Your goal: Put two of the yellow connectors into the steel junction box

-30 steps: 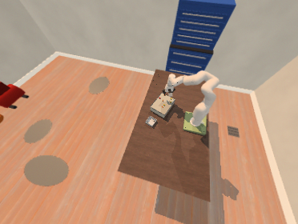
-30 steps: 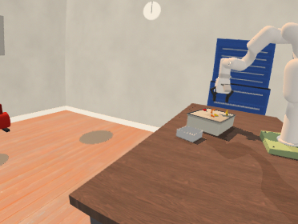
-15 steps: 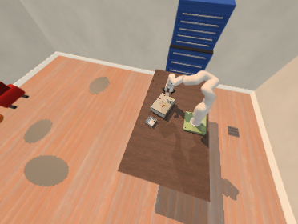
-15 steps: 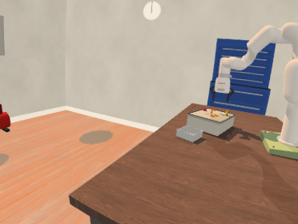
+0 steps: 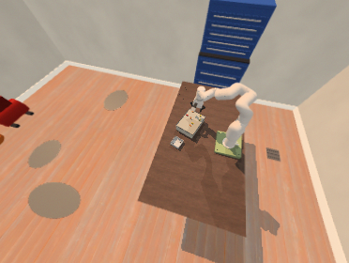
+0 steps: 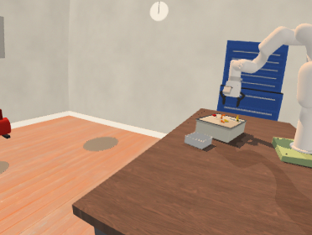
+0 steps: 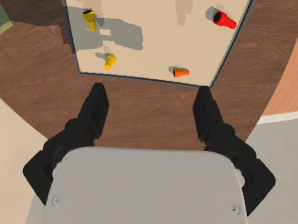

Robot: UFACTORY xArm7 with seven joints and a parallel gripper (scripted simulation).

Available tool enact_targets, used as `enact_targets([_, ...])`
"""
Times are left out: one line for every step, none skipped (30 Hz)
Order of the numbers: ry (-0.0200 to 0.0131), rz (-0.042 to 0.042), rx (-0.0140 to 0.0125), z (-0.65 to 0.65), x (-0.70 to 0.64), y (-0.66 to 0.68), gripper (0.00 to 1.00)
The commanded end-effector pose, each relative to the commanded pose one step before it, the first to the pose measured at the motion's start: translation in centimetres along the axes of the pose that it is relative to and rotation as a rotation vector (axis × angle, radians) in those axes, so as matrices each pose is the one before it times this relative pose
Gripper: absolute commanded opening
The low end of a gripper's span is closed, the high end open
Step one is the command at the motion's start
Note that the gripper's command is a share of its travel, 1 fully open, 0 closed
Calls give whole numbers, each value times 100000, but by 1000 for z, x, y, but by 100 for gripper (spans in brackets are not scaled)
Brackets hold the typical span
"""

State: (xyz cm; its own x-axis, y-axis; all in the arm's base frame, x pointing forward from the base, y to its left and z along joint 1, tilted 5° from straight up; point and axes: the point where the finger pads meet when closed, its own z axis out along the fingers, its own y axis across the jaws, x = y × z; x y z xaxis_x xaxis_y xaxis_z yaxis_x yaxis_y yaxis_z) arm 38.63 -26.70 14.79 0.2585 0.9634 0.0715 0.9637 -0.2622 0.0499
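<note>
Long dark-brown wooden table point(image 5: 197, 188) on orange plank floor point(image 5: 94, 207), bearing beige-lidded tool case point(image 5: 189, 123), small grey steel junction box point(image 5: 177, 143), white jointed arm point(image 5: 239, 110) on green base plate point(image 5: 235, 152); tall blue drawer cabinet point(image 5: 232, 42) behind.

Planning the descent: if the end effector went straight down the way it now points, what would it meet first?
Probably bare table top, just short of the tool case's lid. The open end effector holds nothing; the nearest yellow connector lies beyond its fingertips. Height is hard to judge.
</note>
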Motion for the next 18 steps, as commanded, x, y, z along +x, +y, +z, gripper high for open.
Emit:
enact_targets([-662, 8097, -395, -282, -62, 184, 100])
enact_targets([0, 0, 0, 0, 0, 0, 100])
enact_targets([0, 0, 0, 0, 0, 0, 100])
enact_targets([-12, 1190, -31, -16, -1, 9, 100])
enact_targets([-11, 1124, -29, -15, -1, 8, 100])
enact_targets([-10, 1058, -28, -15, 0, 8, 100])
enact_targets([-9, 993, -26, -14, 0, 8, 100])
enact_targets([-8, 930, -25, -13, 0, 7, 100])
enact_targets([-8, 867, -24, -12, 0, 7, 100])
enact_targets([-7, 805, -22, -11, 0, 6, 100])
enact_targets([-6, 745, -21, -11, 0, 6, 100])
enact_targets([-6, 686, -19, -10, 0, 5, 100])
enact_targets([-5, 629, -18, -9, 0, 5, 100])
enact_targets([-5, 573, -16, -8, 0, 4, 100])
enact_targets([-4, 519, -15, -7, 0, 4, 100])
enact_targets([-4, 466, -13, -7, 0, 4, 100])
enact_targets([-3, 416, -12, -6, 0, 3, 100])
enact_targets([-3, 368, -11, -5, 0, 3, 100])
